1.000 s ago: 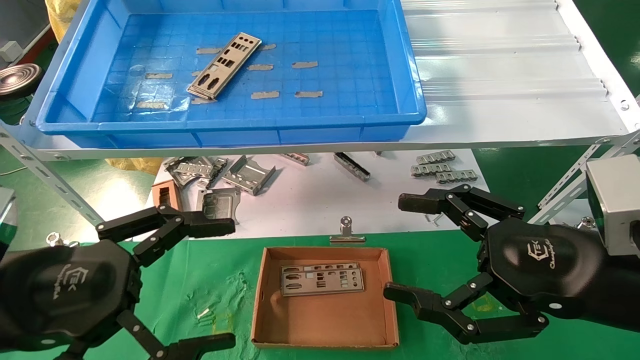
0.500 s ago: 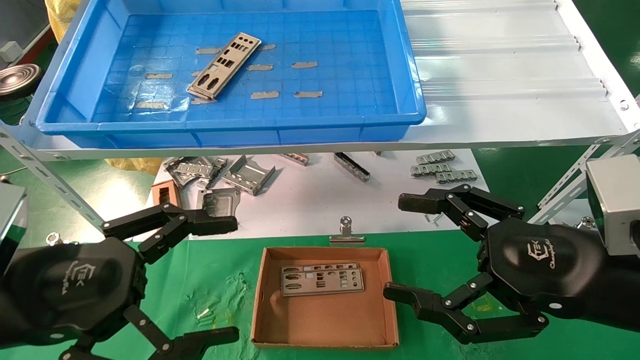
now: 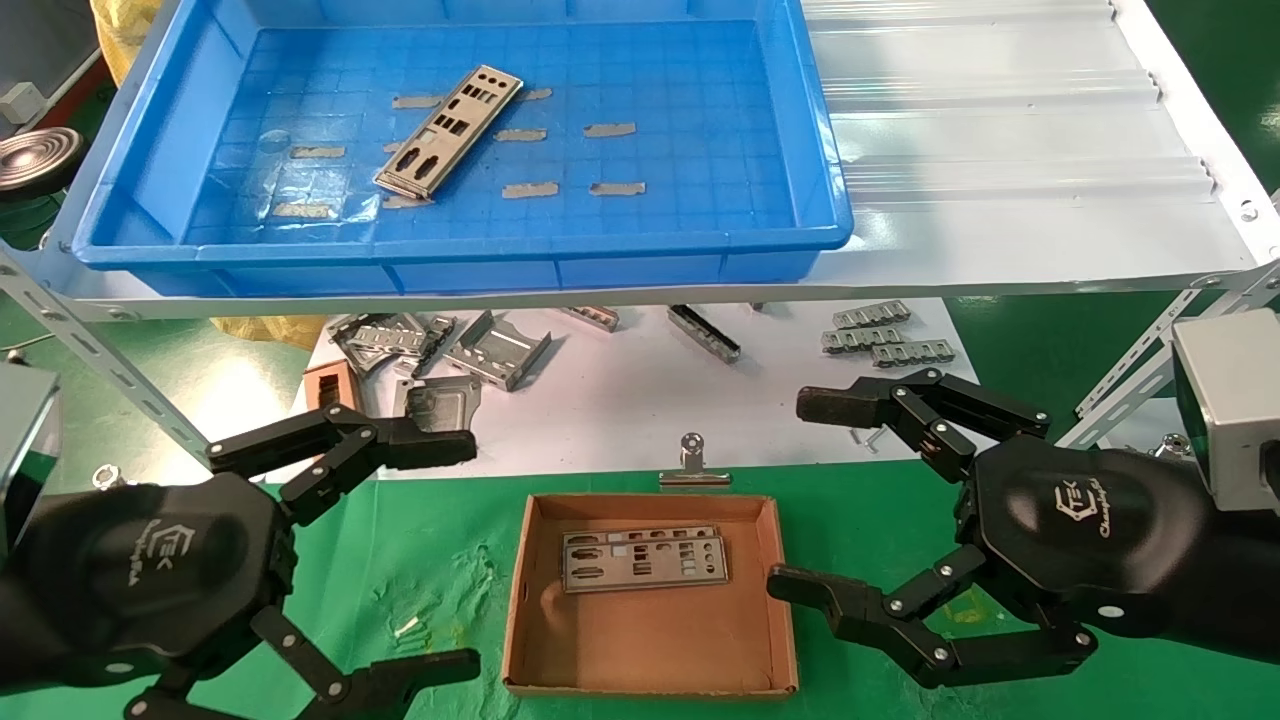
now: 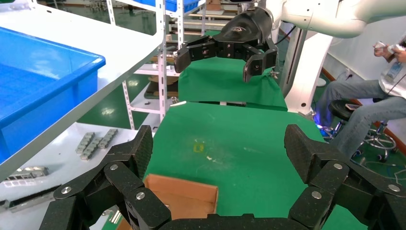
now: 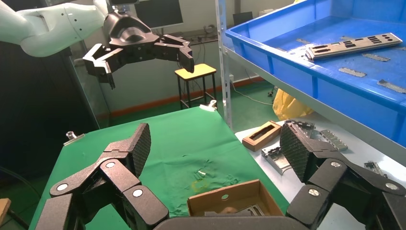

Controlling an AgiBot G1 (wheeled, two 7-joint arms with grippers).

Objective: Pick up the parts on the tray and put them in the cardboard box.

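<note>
One silver-grey punched plate [image 3: 448,131] lies slanted on the floor of the blue tray [image 3: 820,150] on the upper shelf; it also shows in the right wrist view [image 5: 353,45]. Another plate [image 3: 643,560] lies flat in the brown cardboard box [image 3: 520,590] on the green mat. My left gripper [image 3: 455,555] is open and empty, left of the box. My right gripper [image 3: 805,495] is open and empty, right of the box. The box corner shows between the left fingers [image 4: 182,196] and below the right ones [image 5: 230,199].
Bent grey brackets [image 3: 480,352], ridged metal strips [image 3: 880,335] and a small narrow brown box [image 3: 332,388] lie on the white lower board behind the cardboard box. A metal binder clip [image 3: 692,462] sits at the box's far edge. Slotted shelf struts stand at both sides.
My left gripper has shifted slightly up and to the right. The right gripper, the plates and the box have not moved.
</note>
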